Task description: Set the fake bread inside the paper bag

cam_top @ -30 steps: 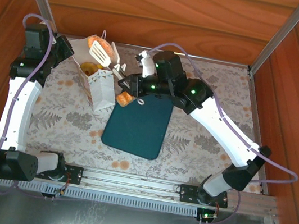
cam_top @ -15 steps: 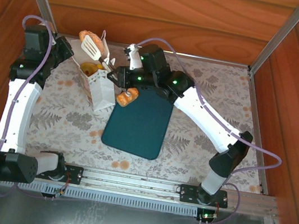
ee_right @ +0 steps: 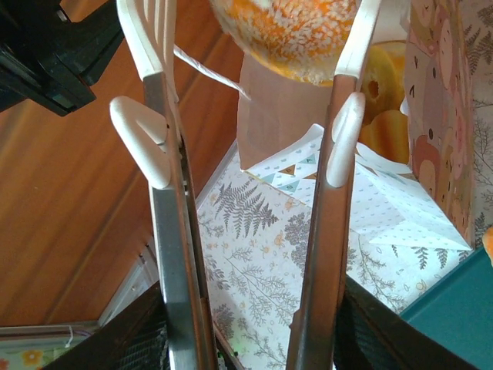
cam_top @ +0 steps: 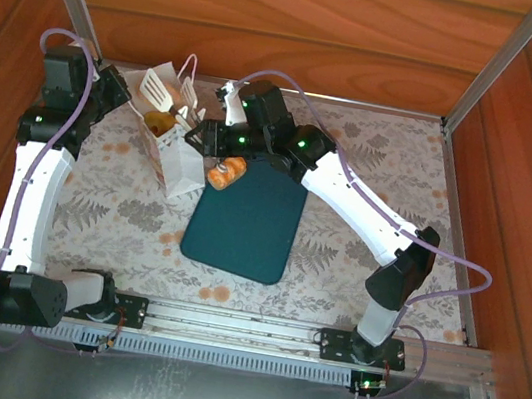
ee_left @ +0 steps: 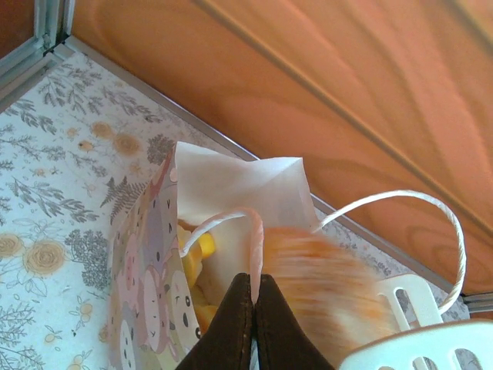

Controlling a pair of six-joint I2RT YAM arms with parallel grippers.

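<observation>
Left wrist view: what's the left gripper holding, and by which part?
The small white cartoon-print paper bag, pinched by one cord handle between the shut left gripper fingertips.

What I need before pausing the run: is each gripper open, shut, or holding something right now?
Left gripper: shut on the cord handle of the paper bag.
Right gripper: holding tongs, a fake bread just released from their tips.

No lettering, number, brand or sign can be read anywhere. The small white paper bag [ee_left: 142,285] bears only pastel cartoon faces and small triangles, and the flowered table covering [ee_left: 54,177] only ferns and blossoms.
</observation>
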